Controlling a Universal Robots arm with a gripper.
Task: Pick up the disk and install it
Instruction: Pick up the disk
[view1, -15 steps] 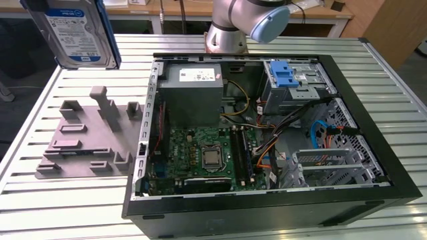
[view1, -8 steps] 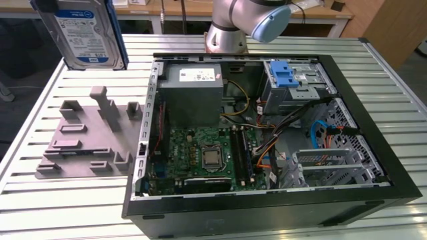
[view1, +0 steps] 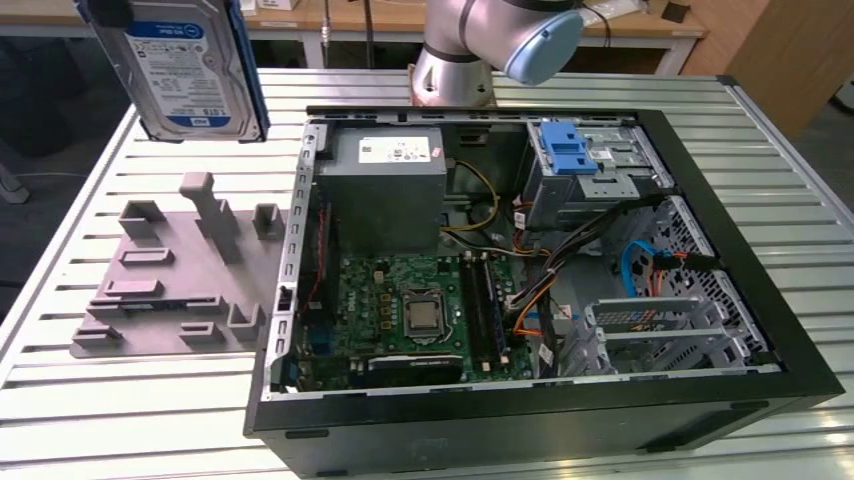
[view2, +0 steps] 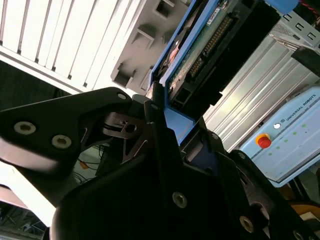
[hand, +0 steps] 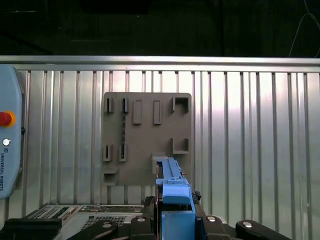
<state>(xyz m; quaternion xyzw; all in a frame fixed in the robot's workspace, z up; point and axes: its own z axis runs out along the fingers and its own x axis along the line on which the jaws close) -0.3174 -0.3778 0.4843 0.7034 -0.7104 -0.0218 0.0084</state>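
1. Pincer (view2: 172, 122), second wrist view: black fingers (view2: 155, 107) clenched on the disk (view2: 210, 40) and gripping it across its blue rail (view2: 175, 122). The disk's circuit-board face and connector edge run away from the camera.
2. Disk (view1: 187, 75), exterior view: it hangs in the air and touches nothing beneath it. It is upright with its long axis vertical, and its labelled face is turned toward the camera.
3. Gray fixture plate (view1: 174, 270): it lies flat on the slatted bench (view1: 160, 410) below the disk, with a thin dark memory stick in one pair of its slots and its other pockets unoccupied. In the first wrist view the rail edge (hand: 172, 185) overlaps the plate's (hand: 147, 135) near margin.
4. Open computer case (view1: 534, 420): it lies on the bench at the exterior view's right of the plate, with the power supply (view1: 387, 165) and the motherboard (view1: 400, 310) exposed.
5. Drive cage (view1: 594, 175) with blue latch (view1: 571, 150): it sits in the case's far corner, at the exterior view's right. This is the deciding relation. The cage lies well apart from the held disk, across the case wall and the power supply.
6. Judgement: the pick-up is done, and the installation has not begun.
7. Arm base (view1: 451, 75): it stands on the bench beyond the case.
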